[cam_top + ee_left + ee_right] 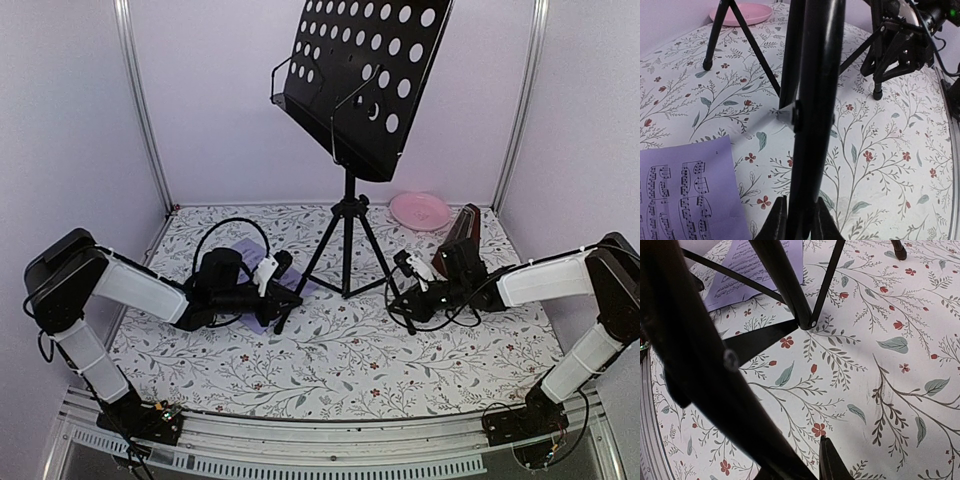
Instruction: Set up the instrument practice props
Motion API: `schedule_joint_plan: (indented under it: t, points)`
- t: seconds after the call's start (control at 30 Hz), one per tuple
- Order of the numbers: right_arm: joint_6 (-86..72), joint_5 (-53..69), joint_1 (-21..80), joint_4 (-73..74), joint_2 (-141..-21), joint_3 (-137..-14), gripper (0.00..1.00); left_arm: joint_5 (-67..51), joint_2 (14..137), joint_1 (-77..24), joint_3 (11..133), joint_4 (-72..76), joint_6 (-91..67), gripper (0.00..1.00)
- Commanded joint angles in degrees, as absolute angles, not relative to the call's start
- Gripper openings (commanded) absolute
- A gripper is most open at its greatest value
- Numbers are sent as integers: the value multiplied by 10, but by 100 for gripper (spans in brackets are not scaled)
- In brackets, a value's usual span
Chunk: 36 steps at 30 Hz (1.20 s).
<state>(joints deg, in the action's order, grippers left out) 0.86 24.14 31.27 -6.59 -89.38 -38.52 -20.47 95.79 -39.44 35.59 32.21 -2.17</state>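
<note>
Beneath one music stand point(365, 160), left gripper point(800, 220) and right gripper point(795, 467) each seemingly clasp one leg point(810, 125).

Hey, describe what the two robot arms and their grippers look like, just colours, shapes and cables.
Both arms match: the left arm and right arm have boxy black joint housings and rounded white link shells. Thin black cables loop at each wrist. The left gripper and right gripper are black with a small white part on top and tapered dark fingers.
</note>
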Motion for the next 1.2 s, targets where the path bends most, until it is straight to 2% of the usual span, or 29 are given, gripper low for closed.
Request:
schedule_joint_plan:
  t: [0.0,0.13,0.33,0.37,0.67,0.87,1.03,1.17]
  points:
    - [-172,108,276,90,-938,-408,3,-178,987,-372,324,230,-102,0]
    - [-161,75,274,108,-967,-452,7,-177,988,-380,320,239,-108,0]
    - [-157,60,266,115,-1006,-482,18,-166,986,-406,320,245,-114,0]
    - [-156,59,265,116,-1009,-484,24,-165,986,-411,320,247,-116,0]
    - [-153,26,249,125,-994,-505,55,-157,1012,-463,344,265,-146,0]
    - [-135,23,232,131,-993,-522,68,-159,1041,-495,369,285,-184,0]
    - [-126,9,232,132,-962,-523,83,-154,1057,-515,379,297,-202,7]
    - [-117,25,232,126,-919,-519,89,-152,1077,-536,395,295,-201,11]
